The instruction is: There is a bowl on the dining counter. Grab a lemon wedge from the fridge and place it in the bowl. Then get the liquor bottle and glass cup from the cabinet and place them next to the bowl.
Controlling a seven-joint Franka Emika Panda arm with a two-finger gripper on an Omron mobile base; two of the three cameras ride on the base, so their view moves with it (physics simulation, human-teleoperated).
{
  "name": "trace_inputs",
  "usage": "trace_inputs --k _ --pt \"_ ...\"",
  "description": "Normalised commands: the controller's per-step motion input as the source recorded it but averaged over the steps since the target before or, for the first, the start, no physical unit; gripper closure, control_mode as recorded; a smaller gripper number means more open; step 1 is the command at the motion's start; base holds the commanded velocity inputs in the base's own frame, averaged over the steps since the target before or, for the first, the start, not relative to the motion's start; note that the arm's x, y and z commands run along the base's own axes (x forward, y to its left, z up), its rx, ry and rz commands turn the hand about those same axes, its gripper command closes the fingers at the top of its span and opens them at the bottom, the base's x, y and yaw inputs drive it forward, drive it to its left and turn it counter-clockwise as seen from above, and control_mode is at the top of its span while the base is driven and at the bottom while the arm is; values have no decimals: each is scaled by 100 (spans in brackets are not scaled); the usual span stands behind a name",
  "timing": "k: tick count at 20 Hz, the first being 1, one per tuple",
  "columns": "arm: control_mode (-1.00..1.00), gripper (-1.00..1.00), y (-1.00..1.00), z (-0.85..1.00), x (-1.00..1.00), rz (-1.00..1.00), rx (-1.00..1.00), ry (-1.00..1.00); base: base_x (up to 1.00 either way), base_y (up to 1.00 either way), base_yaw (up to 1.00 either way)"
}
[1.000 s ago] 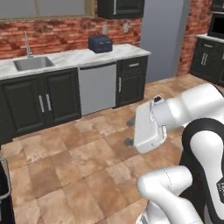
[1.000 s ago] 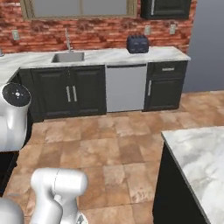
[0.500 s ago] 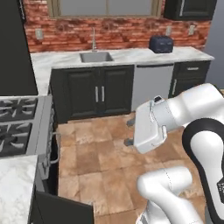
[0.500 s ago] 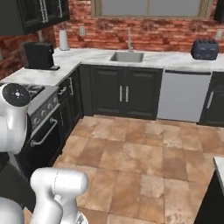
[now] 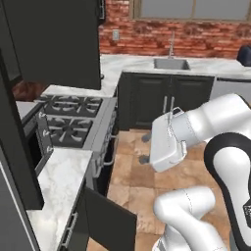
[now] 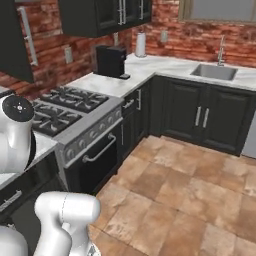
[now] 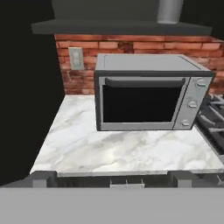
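Note:
My gripper (image 5: pixel 144 148) hangs in front of the arm above the tiled floor, its white hand pointing left toward the stove. In the hand view the two dark fingertips (image 7: pixel 43 178) stand wide apart, so the gripper (image 7: pixel 112 179) is open with nothing between its fingers. It faces a marble counter and a grey toaster oven (image 7: pixel 148 92). Dark upper cabinets (image 6: pixel 100 15) hang on the brick wall with their doors shut. The bowl, lemon wedge, liquor bottle, glass cup and fridge are out of view.
A gas stove (image 5: pixel 73 117) with an oven handle (image 6: pixel 100 150) stands close on the left. A marble counter (image 5: pixel 59 181) runs beside it. A sink (image 5: pixel 171 63), a black coffee machine (image 6: pixel 111 61) and a paper towel roll (image 6: pixel 141 45) sit along the back. Tiled floor (image 6: pixel 190 190) lies open ahead.
The whole picture has swung: the base has turned left, so the sink slid to the right and the stove and corner counter came into view. The arm keeps its pose, gripper still open.

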Motion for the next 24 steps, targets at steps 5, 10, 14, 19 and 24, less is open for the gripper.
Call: trace_inputs --k 5,10,14,19,24 --pt "100 -100 0 0 0 0 0 0 -1 31 54" --pt "100 -100 0 0 0 0 0 0 0 28 55" --pt "100 -100 0 0 0 0 0 0 5 7 57" --pt "100 -100 0 0 0 0 0 0 7 2 58" --pt "100 -100 0 0 0 0 0 0 5 0 56"
